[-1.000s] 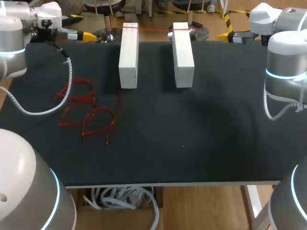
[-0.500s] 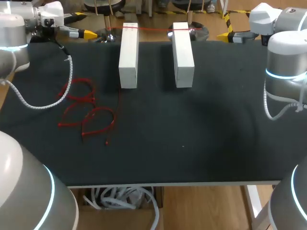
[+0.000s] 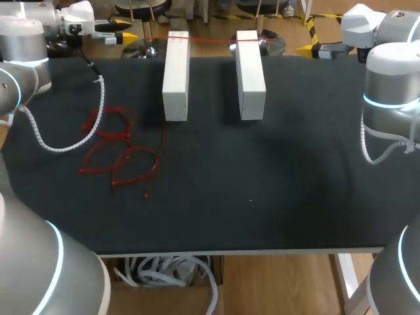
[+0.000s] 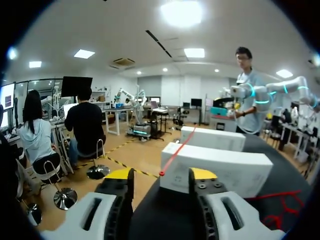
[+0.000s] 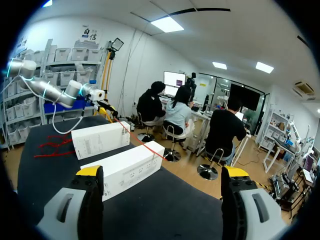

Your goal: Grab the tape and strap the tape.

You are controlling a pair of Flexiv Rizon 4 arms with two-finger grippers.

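Bench [image 3: 275, 197]: top covered edge to edge in a black matte sheet, lying flat. A pale front edge runs along the 6 o'clock side, and the far edge at 12 o'clock is straight. The surface is evenly lit, with softer, darker patches toward 12 o'clock. One small pale speck sits near centre.

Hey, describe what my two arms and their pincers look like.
The left arm and right arm are rounded silver-grey tubes with glowing cyan rings and coiled white cables. The left pincer and right pincer each have grey-and-black fingers with yellow tips.
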